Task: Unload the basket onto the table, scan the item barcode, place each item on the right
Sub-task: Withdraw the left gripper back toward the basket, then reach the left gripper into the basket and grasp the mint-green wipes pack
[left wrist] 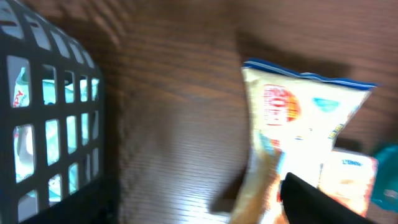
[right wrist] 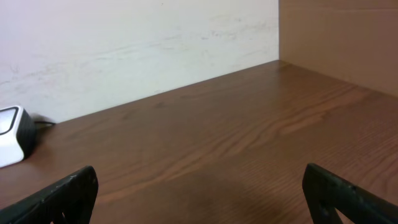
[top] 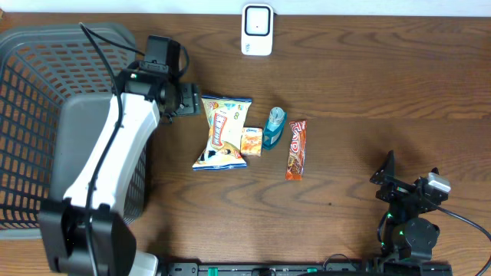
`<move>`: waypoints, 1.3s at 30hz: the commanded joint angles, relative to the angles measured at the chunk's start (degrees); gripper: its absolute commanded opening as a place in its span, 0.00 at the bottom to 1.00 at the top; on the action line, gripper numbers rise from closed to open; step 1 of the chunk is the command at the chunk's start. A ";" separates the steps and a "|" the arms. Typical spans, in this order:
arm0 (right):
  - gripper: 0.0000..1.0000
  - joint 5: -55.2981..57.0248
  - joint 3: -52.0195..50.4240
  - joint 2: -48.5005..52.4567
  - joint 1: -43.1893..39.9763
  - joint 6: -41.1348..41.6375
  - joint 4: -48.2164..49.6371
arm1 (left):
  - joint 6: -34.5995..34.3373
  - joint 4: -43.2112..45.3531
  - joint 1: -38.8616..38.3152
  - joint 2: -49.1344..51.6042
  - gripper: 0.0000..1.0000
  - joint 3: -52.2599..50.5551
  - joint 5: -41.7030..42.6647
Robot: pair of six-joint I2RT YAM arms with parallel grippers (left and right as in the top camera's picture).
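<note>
A white barcode scanner (top: 257,29) stands at the table's far edge, and shows again at the left edge of the right wrist view (right wrist: 12,140). Mid-table lies a row of items: a white and yellow chip bag (top: 222,132), a small orange packet (top: 252,142), a teal item (top: 274,128) and an orange bar (top: 297,149). My left gripper (top: 192,100) sits just left of the bag's top corner. In the blurred left wrist view it (left wrist: 199,211) is open over bare wood, with the chip bag (left wrist: 298,124) beside its right finger (left wrist: 317,202). My right gripper (top: 406,182) rests open and empty at the near right (right wrist: 202,205).
A large dark mesh basket (top: 31,92) fills the left side of the table, and its wall (left wrist: 50,124) stands close to the left gripper. A pale wall (right wrist: 124,43) backs the table behind the scanner.
</note>
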 commanded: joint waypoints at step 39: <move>0.99 0.11 -0.15 -0.20 -0.28 -0.61 -0.22 | -38.27 -10.93 42.05 -14.10 0.98 4.31 -5.09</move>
